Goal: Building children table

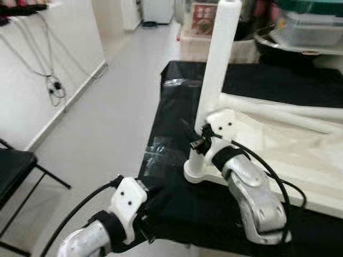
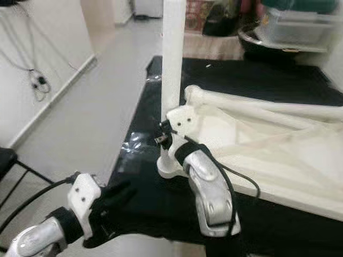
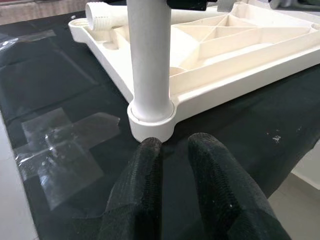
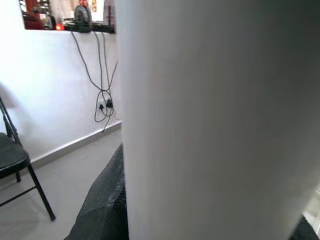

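A white plastic tabletop [image 1: 278, 155] lies upside down on a black-covered table [image 1: 177, 96]. One white leg [image 1: 217, 64] stands upright in its near-left corner socket [image 3: 150, 122]. My right gripper [image 1: 201, 140] is shut on this leg low down, just above the socket; in the right wrist view the leg [image 4: 215, 120] is pressed close, with one black finger [image 4: 102, 210] beside it. Another leg [image 1: 278, 115] lies loose across the tabletop, its threaded end [image 3: 100, 12] showing. My left gripper [image 3: 175, 142] hovers over the cloth just in front of the socket, fingers narrowly apart and holding nothing.
Clear tape patches [image 3: 65, 145] stick to the cloth near the table's left edge. A black folding chair [image 1: 13, 171] stands on the floor to the left. Cables [image 1: 53, 88] hang on the white wall. Boxes and plastic containers [image 1: 305, 27] crowd behind the table.
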Motion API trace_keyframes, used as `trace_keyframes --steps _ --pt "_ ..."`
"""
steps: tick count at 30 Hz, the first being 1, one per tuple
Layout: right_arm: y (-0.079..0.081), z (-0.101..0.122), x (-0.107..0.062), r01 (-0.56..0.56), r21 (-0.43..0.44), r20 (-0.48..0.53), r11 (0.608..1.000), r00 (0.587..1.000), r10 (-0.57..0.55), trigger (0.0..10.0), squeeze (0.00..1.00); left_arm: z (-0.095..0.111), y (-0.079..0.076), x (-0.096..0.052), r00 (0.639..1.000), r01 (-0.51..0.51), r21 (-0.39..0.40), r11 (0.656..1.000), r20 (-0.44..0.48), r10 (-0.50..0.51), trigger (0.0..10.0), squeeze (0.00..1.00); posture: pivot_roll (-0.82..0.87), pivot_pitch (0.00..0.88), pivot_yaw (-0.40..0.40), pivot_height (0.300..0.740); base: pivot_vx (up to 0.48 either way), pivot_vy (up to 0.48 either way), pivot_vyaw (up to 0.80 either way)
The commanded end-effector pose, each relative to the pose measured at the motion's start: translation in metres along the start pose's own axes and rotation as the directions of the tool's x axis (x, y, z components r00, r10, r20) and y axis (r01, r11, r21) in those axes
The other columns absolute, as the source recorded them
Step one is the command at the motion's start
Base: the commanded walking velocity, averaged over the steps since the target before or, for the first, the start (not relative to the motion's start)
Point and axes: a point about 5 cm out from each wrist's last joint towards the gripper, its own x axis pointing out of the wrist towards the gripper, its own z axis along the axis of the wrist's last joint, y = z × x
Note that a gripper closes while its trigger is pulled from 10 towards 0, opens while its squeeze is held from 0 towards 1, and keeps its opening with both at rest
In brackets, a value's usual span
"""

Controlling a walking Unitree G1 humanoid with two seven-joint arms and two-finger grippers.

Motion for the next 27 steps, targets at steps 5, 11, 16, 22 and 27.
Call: trace_keyframes --steps 5,11,16,22,27 --pt "0.0 -0.03 0.003 0.026 -0.024 -0.191 0.999 0.981 -0.03 10.0 0.0 0.0 0.0 0.003 1.0 0.002 -0.007 1.0 0.0 -0.002 10.0 0.0 0.04 0.141 -0.018 0.74 0.0 0.0 0.0" --pt "0.008 -0.013 0.004 -0.003 0.037 -0.089 0.999 0.996 0.007 10.0 1.0 -0.002 0.001 0.002 1.0 -0.004 -0.01 1.0 -0.004 0.004 10.0 0.0 0.03 0.144 -0.014 0.74 0.0 0.0 0.0" --pt "0.005 -0.008 -0.005 -0.029 0.05 -0.036 0.998 0.999 0.031 10.0 1.0 -0.005 0.003 0.002 1.0 -0.026 -0.025 0.999 -0.013 0.026 10.0 0.0 0.02 0.151 -0.004 0.74 0.0 0.0 0.0" --pt "0.003 -0.018 -0.025 -0.052 0.047 -0.055 0.998 0.997 0.055 10.0 1.0 -0.01 0.006 0.003 0.998 -0.058 -0.059 0.997 -0.019 0.057 10.0 0.0 0.0 0.153 0.006 0.74 0.0 0.0 0.0" --pt "0.002 -0.029 -0.043 -0.058 0.038 -0.104 0.998 0.993 0.061 10.0 1.0 -0.016 0.01 0.004 0.996 -0.089 -0.097 0.991 -0.029 0.086 10.0 0.0 -0.02 0.154 0.021 0.74 0.0 0.0 0.0"
